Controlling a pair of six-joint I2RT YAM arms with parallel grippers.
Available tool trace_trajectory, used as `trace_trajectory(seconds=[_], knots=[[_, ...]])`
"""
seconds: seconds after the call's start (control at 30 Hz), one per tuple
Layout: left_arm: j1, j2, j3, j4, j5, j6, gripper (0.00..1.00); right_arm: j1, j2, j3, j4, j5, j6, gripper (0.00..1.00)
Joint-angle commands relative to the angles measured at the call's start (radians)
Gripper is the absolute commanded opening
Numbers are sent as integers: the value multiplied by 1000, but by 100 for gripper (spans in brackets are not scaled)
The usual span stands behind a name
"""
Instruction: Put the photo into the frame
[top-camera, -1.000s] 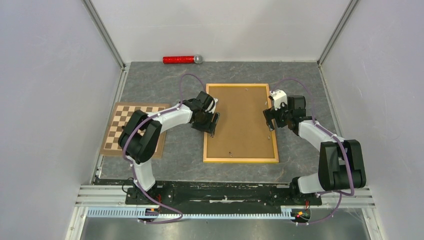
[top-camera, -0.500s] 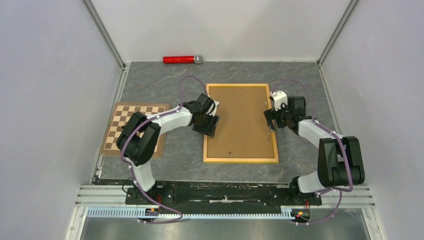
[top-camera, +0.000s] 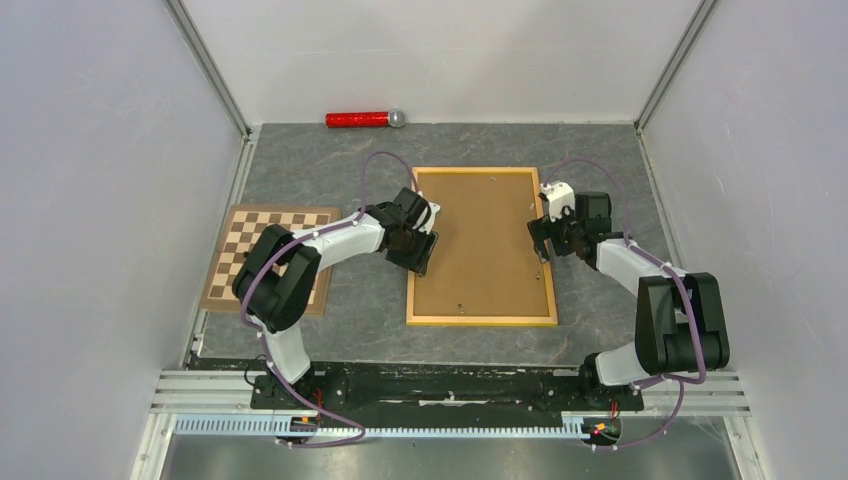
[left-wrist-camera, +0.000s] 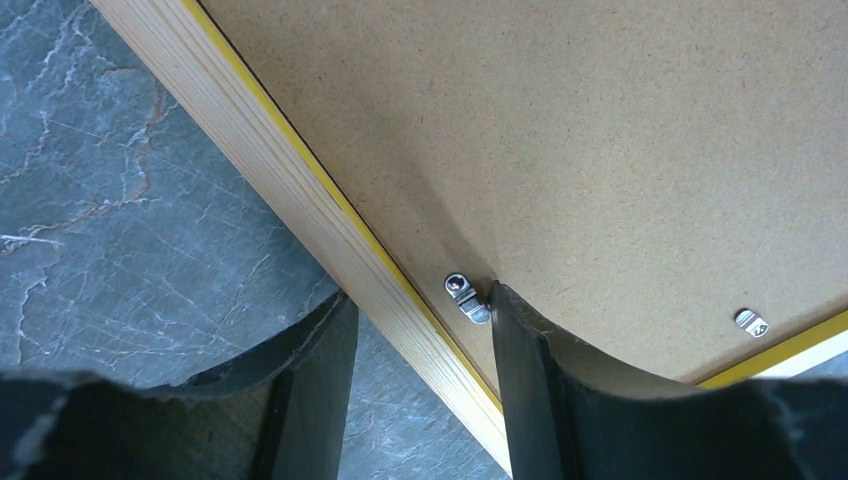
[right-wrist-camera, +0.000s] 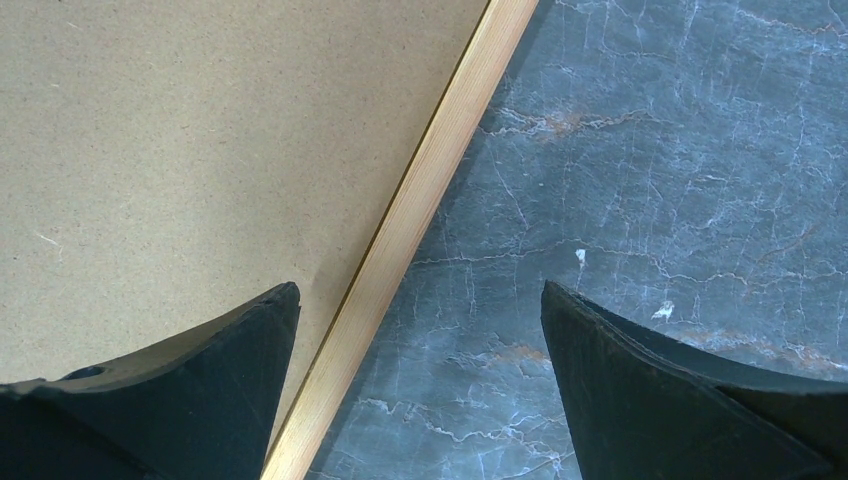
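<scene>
The frame (top-camera: 482, 320) of yellow-orange wood lies flat on the grey mat with a brown backing board (top-camera: 485, 240) filling it. The photo is hidden. My left gripper (top-camera: 425, 243) straddles the frame's left rail (left-wrist-camera: 280, 190), jaws apart. One finger (left-wrist-camera: 320, 380) is on the mat outside the rail. The other finger (left-wrist-camera: 530, 380) rests on the board beside a small metal clip (left-wrist-camera: 465, 297). My right gripper (right-wrist-camera: 420, 290) stands wide open over the right rail (right-wrist-camera: 440, 160), with one finger over the board (right-wrist-camera: 200, 150) and one over the mat.
A brown-and-cream chessboard (top-camera: 268, 258) lies left of the frame under the left arm. A red cylinder with a silver cap (top-camera: 364, 119) rests by the back wall. A second clip (left-wrist-camera: 750, 322) sits near the frame's corner. Walls enclose three sides.
The left gripper's jaws have drawn closer together around the left rail. The right arm and the frame have not visibly moved.
</scene>
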Motion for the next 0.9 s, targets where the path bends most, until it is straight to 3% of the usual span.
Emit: trace_trajectory(seconds=[0.0,0.5,0.87], knots=[[-7,-25,-1,-26,-45,45,56,-6,-1,2,26,-3,4,94],[-7,-42,-7,-49,-54,102,45,-19,1,1,27,-17,4,94],[-7,-21,9,-51,-29,130,31,-21,4,1,26,-21,6,94]])
